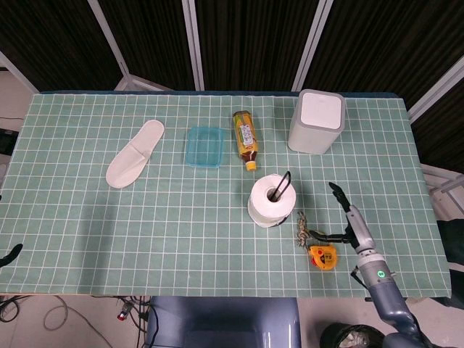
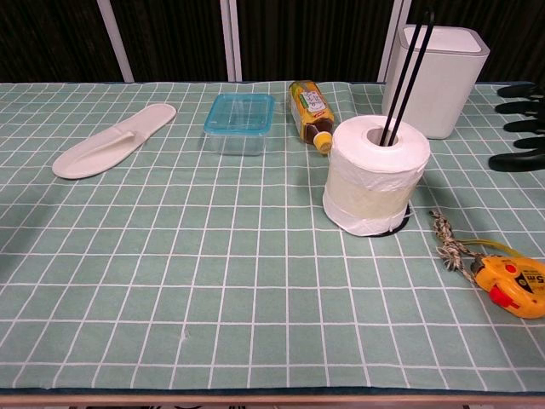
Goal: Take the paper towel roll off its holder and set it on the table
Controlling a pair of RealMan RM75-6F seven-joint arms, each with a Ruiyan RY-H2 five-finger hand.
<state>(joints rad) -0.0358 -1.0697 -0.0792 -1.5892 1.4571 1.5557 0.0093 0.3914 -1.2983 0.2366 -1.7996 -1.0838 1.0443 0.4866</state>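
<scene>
The white paper towel roll point(image 1: 269, 201) point(image 2: 375, 183) stands upright on its black wire holder point(image 1: 286, 181) point(image 2: 405, 68), right of the table's middle. The holder's thin loop rises out of the roll's core. My right hand point(image 1: 349, 217) hovers to the right of the roll, apart from it, with its fingers spread and nothing in them. Its dark fingertips point(image 2: 519, 109) enter the chest view at the right edge. Only a dark tip of my left hand point(image 1: 9, 255) shows at the lower left edge of the head view.
An orange tape measure point(image 1: 322, 255) point(image 2: 512, 286) with a frayed string lies just in front and right of the roll. Behind the roll are a lying bottle point(image 1: 246, 138), a blue container point(image 1: 204, 146) and a white bin point(image 1: 317, 121). A white slipper point(image 1: 135, 153) lies far left.
</scene>
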